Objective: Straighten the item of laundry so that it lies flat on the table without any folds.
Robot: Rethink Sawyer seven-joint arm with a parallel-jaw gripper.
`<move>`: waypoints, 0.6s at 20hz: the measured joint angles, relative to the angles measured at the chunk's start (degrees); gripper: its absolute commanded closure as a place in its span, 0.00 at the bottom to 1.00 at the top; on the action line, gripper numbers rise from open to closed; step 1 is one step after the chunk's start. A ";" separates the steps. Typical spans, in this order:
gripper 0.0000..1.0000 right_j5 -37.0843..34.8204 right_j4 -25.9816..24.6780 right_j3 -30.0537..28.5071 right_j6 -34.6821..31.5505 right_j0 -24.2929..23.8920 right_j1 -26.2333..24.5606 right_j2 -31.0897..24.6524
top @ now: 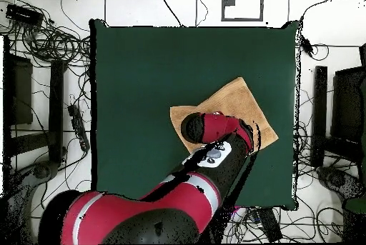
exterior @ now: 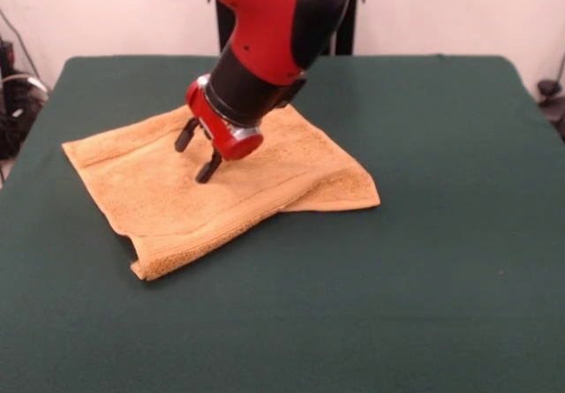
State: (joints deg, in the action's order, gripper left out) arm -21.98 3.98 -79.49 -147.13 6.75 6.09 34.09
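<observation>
One orange-tan towel, partly folded with a layer doubled at its right, lies on the green table beneath the spread-fingered gripper.

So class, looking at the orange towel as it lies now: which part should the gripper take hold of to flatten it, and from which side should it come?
Probably the folded-over top layer of the towel. In the front view its free edge runs from the near corner up towards the right corner, where a lower layer peeks out. The open gripper could come down from above, pinch that edge and draw it outward over the table.
</observation>
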 measured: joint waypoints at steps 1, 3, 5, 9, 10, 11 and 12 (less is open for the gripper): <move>0.00 -0.41 0.24 0.13 0.00 0.12 -0.14 0.15; 0.00 -1.70 1.04 0.74 0.00 0.37 -0.62 0.65; 0.00 -2.31 1.50 0.90 0.00 0.31 -0.67 0.70; 0.00 -3.13 1.95 0.88 0.00 -0.10 -0.38 0.43; 0.00 -3.27 1.98 0.86 0.00 -0.25 -0.27 0.29; 0.00 -3.37 1.94 0.83 0.00 -0.58 -0.02 -0.06; 0.00 -3.38 1.94 0.72 0.00 -0.91 0.27 -0.43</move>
State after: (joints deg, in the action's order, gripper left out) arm -25.36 5.91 -78.76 -147.13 5.84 6.35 33.66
